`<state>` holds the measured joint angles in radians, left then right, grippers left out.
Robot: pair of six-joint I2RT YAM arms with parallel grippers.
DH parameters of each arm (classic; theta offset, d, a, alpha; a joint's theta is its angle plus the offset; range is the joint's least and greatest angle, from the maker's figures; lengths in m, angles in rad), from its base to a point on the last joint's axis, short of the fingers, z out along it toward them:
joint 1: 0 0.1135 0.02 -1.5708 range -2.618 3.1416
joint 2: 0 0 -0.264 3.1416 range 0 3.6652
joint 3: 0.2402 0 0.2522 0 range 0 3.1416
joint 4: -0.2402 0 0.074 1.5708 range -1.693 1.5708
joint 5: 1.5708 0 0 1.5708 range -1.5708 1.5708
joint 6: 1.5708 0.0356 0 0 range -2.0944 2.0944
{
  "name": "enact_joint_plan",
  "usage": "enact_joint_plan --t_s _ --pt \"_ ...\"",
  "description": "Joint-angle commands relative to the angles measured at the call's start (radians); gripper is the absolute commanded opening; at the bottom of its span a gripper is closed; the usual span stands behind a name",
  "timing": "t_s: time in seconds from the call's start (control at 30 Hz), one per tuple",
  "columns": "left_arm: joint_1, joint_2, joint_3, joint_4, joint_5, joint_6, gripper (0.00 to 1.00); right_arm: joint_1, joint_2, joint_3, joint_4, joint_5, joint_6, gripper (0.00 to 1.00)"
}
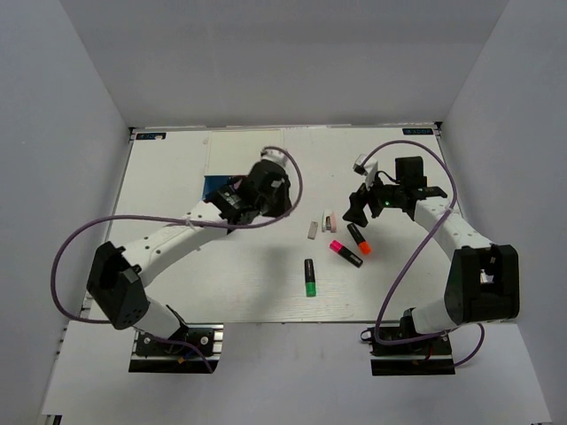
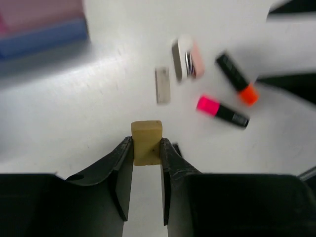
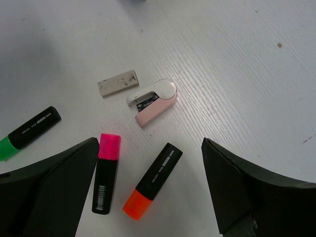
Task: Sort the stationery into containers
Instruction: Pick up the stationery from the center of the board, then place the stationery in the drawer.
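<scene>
Left pincer (image 2: 146, 153) clenched on tan eraser (image 2: 146, 142), right pincer (image 3: 149, 140) spread wide above pink highlighter (image 3: 105, 173), orange highlighter (image 3: 152, 181) just beside it, grey eraser (image 3: 118, 82) near it.

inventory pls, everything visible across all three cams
green highlighter: 1, black with a green end, on the table, nearest the arm bases
pink highlighter: 1, black with a pink end, on the table beside the orange one
orange highlighter: 1, black with an orange end, on the table below the right gripper
grey eraser: 1, smudged grey-white, on the table by the pink-and-white item
pink-and-white item: 1, small, kind unclear, on the table
tan eraser: 1, tan, between the left gripper's fingers
drawer box: 1, blue and pink parts showing, mostly hidden behind the left arm
table: 1, white
left gripper: 1, black, shut on the tan eraser
right gripper: 1, black, open above the highlighters
</scene>
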<state>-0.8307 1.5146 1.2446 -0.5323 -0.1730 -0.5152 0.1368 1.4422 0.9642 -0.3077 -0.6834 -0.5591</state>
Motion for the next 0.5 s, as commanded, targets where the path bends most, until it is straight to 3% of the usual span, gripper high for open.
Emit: enact_joint_plan --t_s 0.0,0.2,0.47 --pt "0.089 -0.062 0.077 -0.029 -0.1 -0.08 0.19 -0.002 -0.032 -0.015 0.015 -0.039 -0.018 0.9" --pt "0.214 -0.062 0.15 -0.141 -0.16 -0.204 0.18 -0.005 -0.048 -0.024 0.019 -0.039 -0.024 0.9" --pt "0.369 -0.106 0.141 -0.184 -0.181 -0.206 0.18 -0.005 -0.071 -0.054 0.024 -0.034 -0.047 0.9"
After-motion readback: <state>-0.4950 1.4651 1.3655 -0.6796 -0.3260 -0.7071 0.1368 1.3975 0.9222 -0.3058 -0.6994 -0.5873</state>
